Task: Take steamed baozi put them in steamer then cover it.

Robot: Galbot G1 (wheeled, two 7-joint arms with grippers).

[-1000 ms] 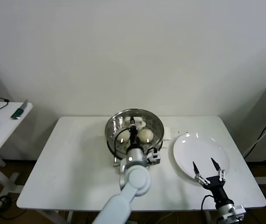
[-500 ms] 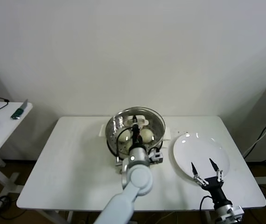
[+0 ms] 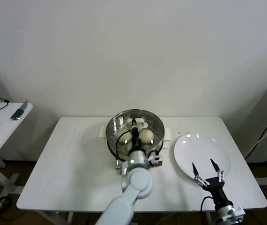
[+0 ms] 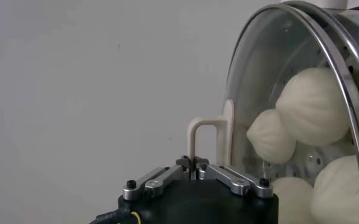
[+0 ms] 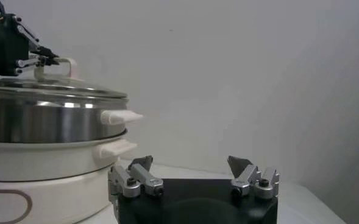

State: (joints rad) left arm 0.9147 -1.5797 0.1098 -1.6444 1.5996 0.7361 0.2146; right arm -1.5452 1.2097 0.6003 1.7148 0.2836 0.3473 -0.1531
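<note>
Left gripper [image 4: 195, 165]: clamped on the white handle of the cover [image 4: 270, 79], above the steamer [image 5: 45, 115].
Cover: on the steamer's rim; whether fully seated cannot be told from the right wrist view.
Steamed baozi [image 4: 313, 106]: inside, seen through the glass; four partly visible, the lower ones cut off.
Steamer: at the table's [image 3: 72, 159] rear edge, middle; its front is hidden by the left arm.
Right gripper [image 3: 208, 171]: jaws spread, empty, over the near edge of the white plate [image 3: 201, 152].
</note>
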